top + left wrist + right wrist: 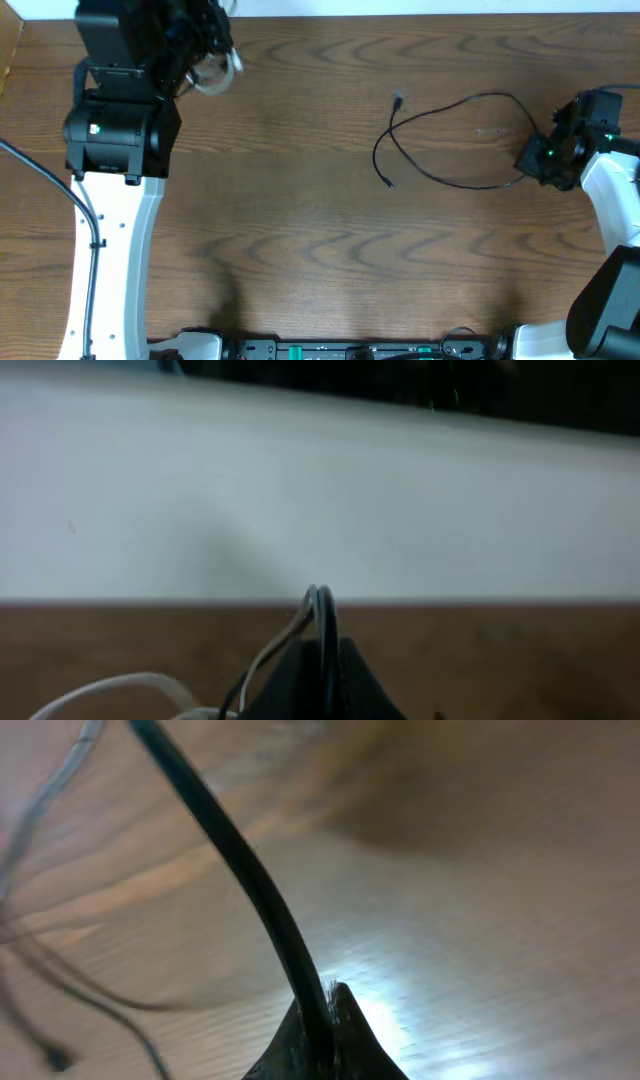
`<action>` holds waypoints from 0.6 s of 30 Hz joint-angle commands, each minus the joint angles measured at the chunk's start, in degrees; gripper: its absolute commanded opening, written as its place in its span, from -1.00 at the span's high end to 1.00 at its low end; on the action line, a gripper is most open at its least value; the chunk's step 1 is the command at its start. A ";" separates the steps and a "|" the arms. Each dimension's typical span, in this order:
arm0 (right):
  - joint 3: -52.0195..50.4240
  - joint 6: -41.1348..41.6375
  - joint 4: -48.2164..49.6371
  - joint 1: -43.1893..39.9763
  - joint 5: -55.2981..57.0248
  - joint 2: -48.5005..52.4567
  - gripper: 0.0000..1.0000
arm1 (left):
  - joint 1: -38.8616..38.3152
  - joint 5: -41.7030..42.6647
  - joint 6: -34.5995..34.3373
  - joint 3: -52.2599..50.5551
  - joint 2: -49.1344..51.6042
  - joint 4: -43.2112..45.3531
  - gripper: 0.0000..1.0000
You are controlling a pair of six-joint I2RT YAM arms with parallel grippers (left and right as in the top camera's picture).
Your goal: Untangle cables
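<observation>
- Black cord [235, 855] is pinched at the tips of your right gripper [322, 998], jaws shut on it. From there it climbs up and to the left in the wrist view.
- Outward from that grip, the overhead view shows the cord sweeping in one open loop across the right half of the table [300, 230]. Its back plug [399, 99] and front plug [388, 182] both lie free on the wood.
- Your left gripper [320, 650] is closed as well, with a thin loop standing up between the fingertips. A white cord and a dark one run together there, but the overhead view shows mainly the white cord [222, 72] at that corner.
- That white cord curls just beside the left gripper at the table's far left, well apart from the black one in your right gripper. No crossing between the two shows in any view.
- The separating looks done, or nearly so, with a white and a dark cord in your left gripper, the black one in your right, and bare wood between them. What seems left is for you to lay each cord down and let go. The white coil is partly hidden under the arm, so you cannot tell whether it is knotted on itself.
- The surface is dark wood-grain, with a bright glare patch beneath the right wrist. A pale wall [300, 490] runs along the far edge, with darkness above it.
</observation>
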 commanded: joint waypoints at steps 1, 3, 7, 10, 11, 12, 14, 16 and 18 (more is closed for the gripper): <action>5.05 -2.21 0.70 -0.09 -8.15 -1.03 0.98 | -1.81 6.95 -1.38 0.72 0.09 -3.37 0.85; 10.16 -1.81 0.66 -0.09 -8.68 -1.03 0.98 | -3.50 7.26 -1.36 0.72 0.57 -6.34 0.85; 21.38 -0.33 1.99 -0.66 -7.52 -1.03 0.98 | -5.90 7.26 -1.36 0.72 1.75 -9.60 0.85; 29.42 2.54 3.48 -1.66 -4.09 -1.03 0.98 | -7.04 7.26 -1.36 0.72 3.04 -11.26 0.85; 31.47 3.61 4.63 -1.99 -2.78 -1.03 0.98 | -7.26 7.28 -1.36 0.72 3.50 -11.69 0.85; 33.40 4.81 6.73 -2.38 -1.40 -1.03 0.98 | -7.52 7.28 -1.36 0.72 3.89 -12.15 0.85; 35.60 5.57 10.95 -3.10 1.36 -1.03 0.98 | -7.98 7.28 -1.36 0.72 4.70 -12.74 0.85; 37.20 6.03 15.04 -4.02 5.97 -1.03 0.98 | -8.50 7.28 -1.36 0.72 5.44 -13.03 0.85; 37.81 5.97 18.18 -5.22 9.90 -1.03 0.98 | -8.92 7.28 -1.36 0.72 5.92 -13.33 0.85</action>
